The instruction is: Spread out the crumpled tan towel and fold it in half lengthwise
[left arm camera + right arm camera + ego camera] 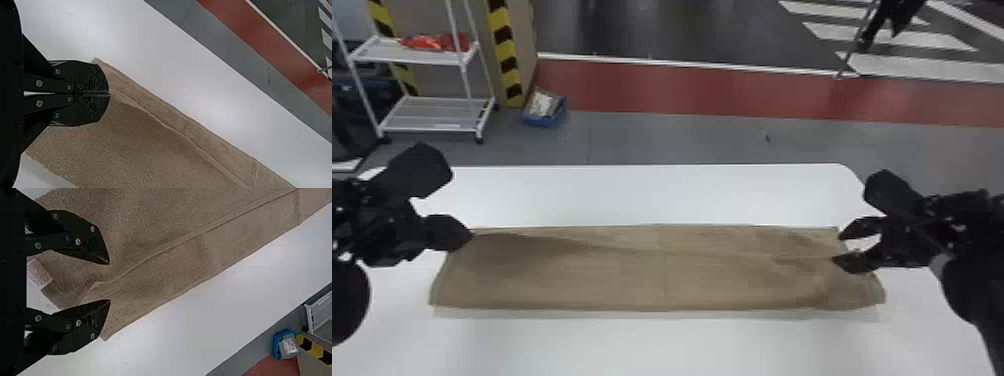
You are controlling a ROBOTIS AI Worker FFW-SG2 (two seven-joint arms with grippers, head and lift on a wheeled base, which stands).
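Uneven top layer risks a crooked lengthwise fold.

The tan towel (pixel 657 285) lies doubled across the tabletop (pixel 657 192), roughly parallel to its far edge, but the top layer's free edge slants, leaving more of the bottom layer bare towards the right end. The left gripper (pixel 109 94) has its fingers closed on the top layer at the left end; if it pulled alone, the slant could worsen or the whole towel could swivel. The right gripper (pixel 109 282) has its fingers open, tips around the rumpled top edge near the white tag (pixel 38 274). Closing too low might catch both layers and drag the bottom one along; closing on too little cloth could let the edge slip, leaving the creases.
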